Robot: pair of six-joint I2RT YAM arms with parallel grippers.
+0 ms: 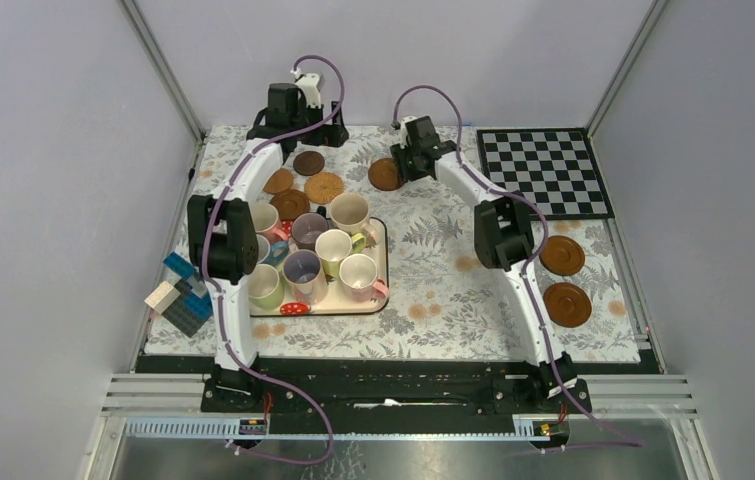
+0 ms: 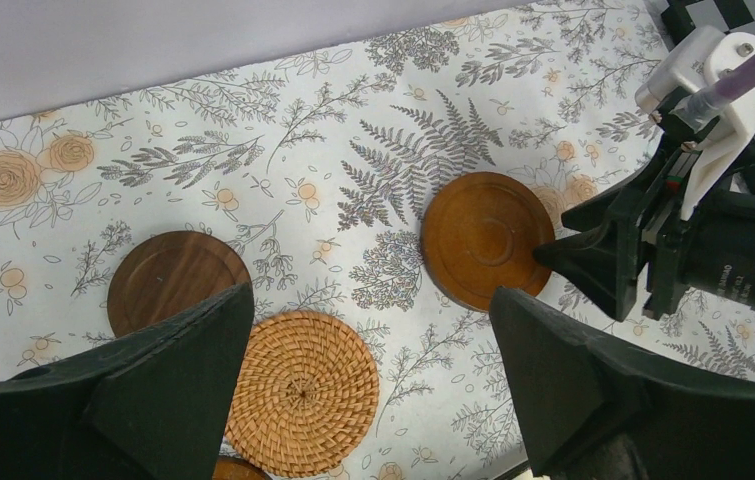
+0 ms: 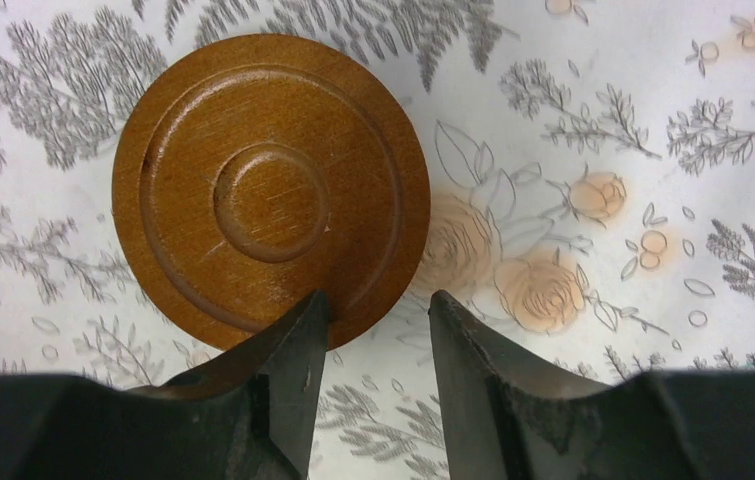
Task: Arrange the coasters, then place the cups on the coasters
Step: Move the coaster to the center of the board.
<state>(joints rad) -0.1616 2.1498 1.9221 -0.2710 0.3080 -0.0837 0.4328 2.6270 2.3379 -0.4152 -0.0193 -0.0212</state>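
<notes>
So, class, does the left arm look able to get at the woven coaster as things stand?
Probably yes. The left tool hangs wide open over the woven coaster, which lies flat and uncovered. The dark wood coaster close beside it may crowd one finger.

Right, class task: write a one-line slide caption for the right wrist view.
Right gripper, jaws apart, poised over the rim of a brown coaster on floral cloth.
</notes>
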